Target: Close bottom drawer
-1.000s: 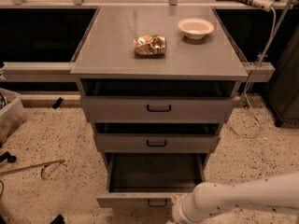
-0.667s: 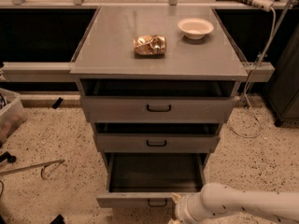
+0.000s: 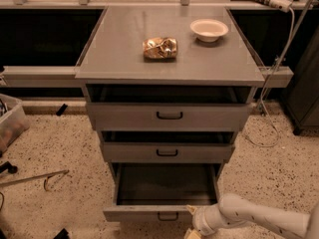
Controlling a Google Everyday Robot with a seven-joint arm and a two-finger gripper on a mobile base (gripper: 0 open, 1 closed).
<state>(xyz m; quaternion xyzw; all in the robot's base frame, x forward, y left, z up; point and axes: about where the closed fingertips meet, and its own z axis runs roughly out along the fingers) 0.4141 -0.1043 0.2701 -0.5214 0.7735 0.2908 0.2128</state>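
The bottom drawer (image 3: 149, 213) is a grey metal drawer with a small black loop handle (image 3: 168, 216). It stands pulled far out of the cabinet, and its dark inside (image 3: 167, 184) looks empty. My gripper (image 3: 193, 227) is at the end of a white arm coming in from the lower right. It sits low at the bottom edge of the view, just right of the handle and close against the drawer's front panel. Above it are the mid-sized drawer (image 3: 167, 152) and the tallest top drawer (image 3: 169, 116), both slightly open.
The cabinet top (image 3: 119, 49) carries a crumpled gold snack bag (image 3: 160, 48) and a white bowl (image 3: 209, 29). A clear bin (image 3: 11, 123) stands on the speckled floor at left, with a thin rod (image 3: 35, 178) near it. Cables (image 3: 271, 118) hang at right.
My arm has swung lower and to the right, so more of it shows. The gripper stays at the bottom drawer's front beside the handle. The drawer has not visibly moved.
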